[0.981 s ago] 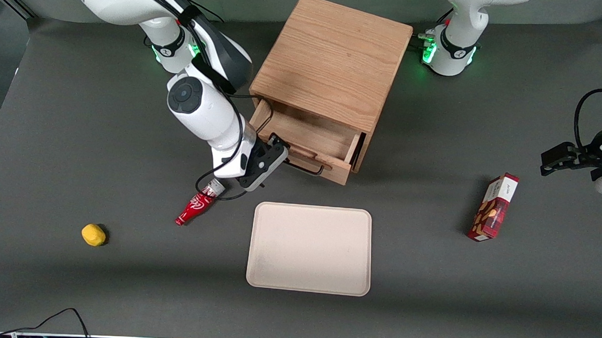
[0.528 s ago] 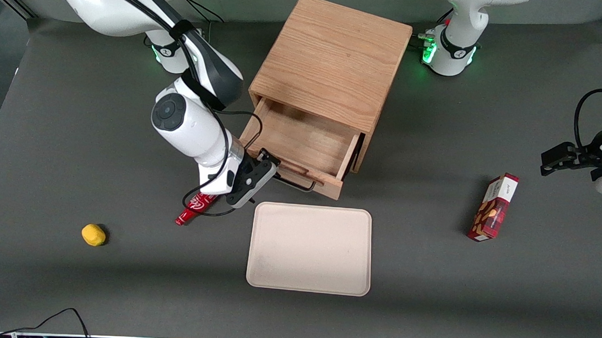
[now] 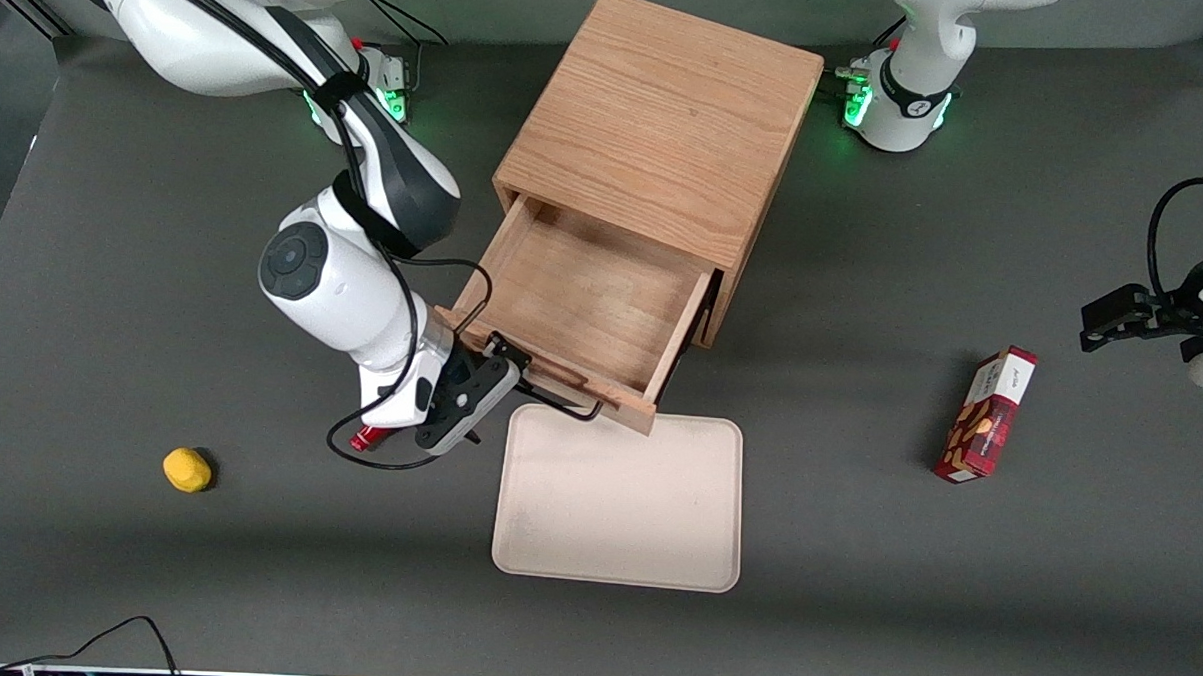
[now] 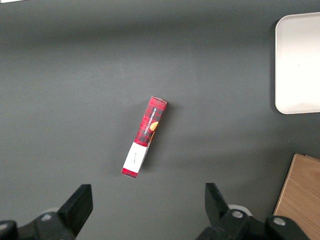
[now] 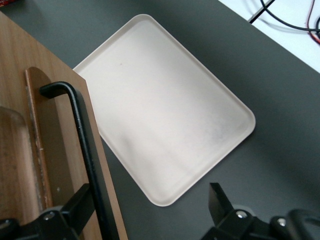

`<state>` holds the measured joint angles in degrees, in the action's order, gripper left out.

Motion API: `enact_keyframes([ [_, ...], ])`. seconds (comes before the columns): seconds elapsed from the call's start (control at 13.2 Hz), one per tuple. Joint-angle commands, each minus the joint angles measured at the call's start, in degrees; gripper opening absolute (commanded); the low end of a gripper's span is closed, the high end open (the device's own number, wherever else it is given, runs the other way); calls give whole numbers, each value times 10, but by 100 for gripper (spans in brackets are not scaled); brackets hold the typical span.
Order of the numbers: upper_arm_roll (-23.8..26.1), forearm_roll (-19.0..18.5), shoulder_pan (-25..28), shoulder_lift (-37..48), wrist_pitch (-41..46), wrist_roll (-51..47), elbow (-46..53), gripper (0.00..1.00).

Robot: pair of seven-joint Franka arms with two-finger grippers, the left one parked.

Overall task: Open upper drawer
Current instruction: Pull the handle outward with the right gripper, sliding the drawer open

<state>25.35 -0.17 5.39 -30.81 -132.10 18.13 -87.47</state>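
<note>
The light oak cabinet (image 3: pixel 659 120) has its upper drawer (image 3: pixel 583 297) slid far out toward the front camera, and the wooden tray inside is bare. Along the drawer front runs a long black wire handle (image 3: pixel 559 405) (image 5: pixel 82 135). My right gripper (image 3: pixel 505 367) (image 5: pixel 150 194) is at the end of the handle nearer the working arm and is open. The handle bar lies between the fingers, against the inner face of one finger (image 5: pixel 80 200); the other finger (image 5: pixel 219 200) stands well clear over the table. The bottom drawer is hidden under the upper one.
A beige tray (image 3: pixel 616 499) (image 5: pixel 165 115) (image 4: pixel 300 65) lies nearer the camera, and the drawer's front corner overhangs its edge. A red bottle (image 3: pixel 363 438) peeks from under my wrist. A yellow lump (image 3: pixel 187 469) lies toward the working arm's end, a red box (image 3: pixel 989 417) (image 4: pixel 145 136) toward the parked arm's.
The upper drawer has slid much farther out toward the front camera, with my gripper moving along at its handle. My wrist now covers most of the red bottle.
</note>
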Motion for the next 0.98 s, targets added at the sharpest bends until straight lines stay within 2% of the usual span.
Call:
enact_keyframes([
  [0.0,-21,-11,1,-15,26,45,43,100],
  [0.3,-21,-4,1,-19,30,46,48,100],
  [0.45,-21,0,1,-19,70,33,65,100],
  [0.75,-11,21,8,5,204,-150,135,100],
  [0.91,-16,22,1,36,262,-179,148,100],
])
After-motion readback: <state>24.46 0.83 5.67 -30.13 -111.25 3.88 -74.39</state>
